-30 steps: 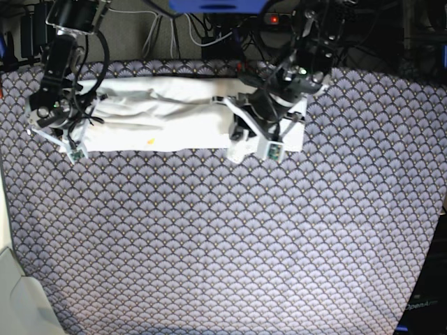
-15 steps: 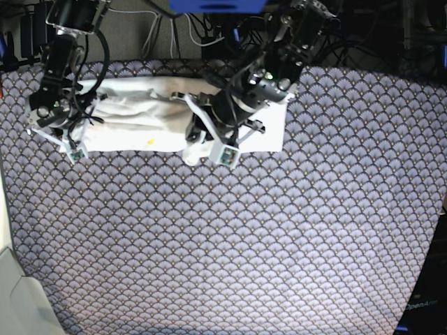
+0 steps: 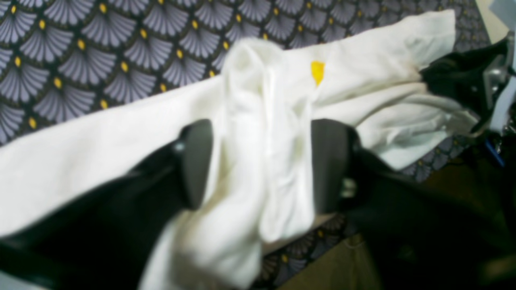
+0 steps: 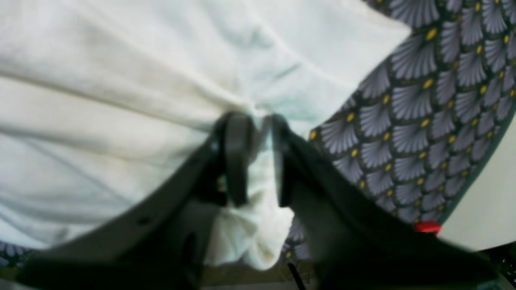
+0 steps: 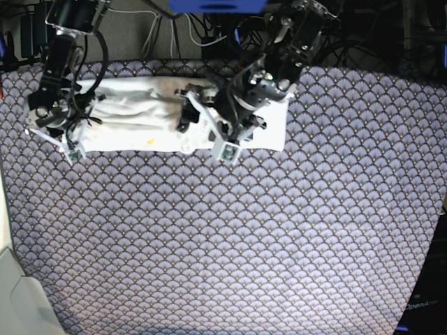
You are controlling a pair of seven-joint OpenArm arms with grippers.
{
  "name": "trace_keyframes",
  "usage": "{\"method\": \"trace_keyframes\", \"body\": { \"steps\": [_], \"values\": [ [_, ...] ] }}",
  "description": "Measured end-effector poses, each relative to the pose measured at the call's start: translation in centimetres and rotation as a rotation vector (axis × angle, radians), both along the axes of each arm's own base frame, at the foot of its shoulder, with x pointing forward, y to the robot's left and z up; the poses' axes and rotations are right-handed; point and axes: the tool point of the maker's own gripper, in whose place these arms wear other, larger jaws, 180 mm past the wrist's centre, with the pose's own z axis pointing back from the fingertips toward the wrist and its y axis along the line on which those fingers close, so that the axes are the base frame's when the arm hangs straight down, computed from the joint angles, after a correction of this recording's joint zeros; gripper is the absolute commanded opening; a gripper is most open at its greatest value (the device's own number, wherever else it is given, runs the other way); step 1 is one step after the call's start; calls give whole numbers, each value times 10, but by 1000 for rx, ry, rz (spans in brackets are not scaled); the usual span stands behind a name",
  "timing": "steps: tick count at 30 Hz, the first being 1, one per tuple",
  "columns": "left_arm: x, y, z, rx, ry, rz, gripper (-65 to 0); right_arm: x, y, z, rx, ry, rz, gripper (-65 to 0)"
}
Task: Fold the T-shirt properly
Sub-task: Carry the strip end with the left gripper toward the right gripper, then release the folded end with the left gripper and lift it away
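Right between the fingers of your left gripper (image 3: 262, 161) sits a thick bunch of the T-shirt (image 3: 80, 161); the gripper is letting go of that bunch, and more white cloth hangs down under it. Just past it you can see a small yellow mark on the cloth, and farther off the patterned tablecloth (image 3: 80, 52). A second ago this gripper was out at the far end of the shirt. Now it has carried that end in toward the middle, so the long strip looks shorter and one part lies doubled over. That looks like a fold across the shirt being made, but it is not finished, because the cloth is not laid down flat. Your right gripper (image 4: 258, 157) is opening at the other end of the shirt and has stayed put.
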Motion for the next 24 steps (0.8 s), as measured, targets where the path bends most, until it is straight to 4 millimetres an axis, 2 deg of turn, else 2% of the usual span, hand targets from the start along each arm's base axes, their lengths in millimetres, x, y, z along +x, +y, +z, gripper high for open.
{"method": "trace_keyframes", "body": {
  "steps": [2, 4, 7, 9, 11, 12, 14, 16, 18, 21, 24],
  "values": [
    [2, -4, 19, -54, -33, 4, -146, 0, -1, 1, -4, -1, 0, -402],
    [1, -7, 40, -115, -59, 0, -158, 0, -3, 1, -8, -2, -3, -378],
    [1, 3, 49, -131, -80, -16, -230, 1, -3, 3, -9, -8, -2, -372],
    [5, 21, 41, -84, -77, 1, -319, 2, -2, 5, -8, -14, -2, -372],
    [13, 47, 33, -45, -69, 52, -439, 4, 3, 10, 2, -37, 3, -371],
    [17, 61, 25, -28, -60, 87, -507, 7, 6, 14, 7, -52, 10, -370],
    [15, 86, -3, 24, 18, 133, -629, 12, 9, 21, 13, -85, 18, -370],
    [8, 115, -30, 83, 95, 197, -647, 15, 8, 28, 3, -103, 20, -370],
    [4, 133, -43, 116, 127, 223, -630, 15, 6, 33, -5, -113, 14, -369],
    [0, 140, -46, 122, 132, 228, -645, 7, -9, 37, -32, -98, -37, -369],
    [-3, 144, -48, 123, 141, 241, -644, 10, -10, 44, -39, -119, -33, -369]
  ]
}}
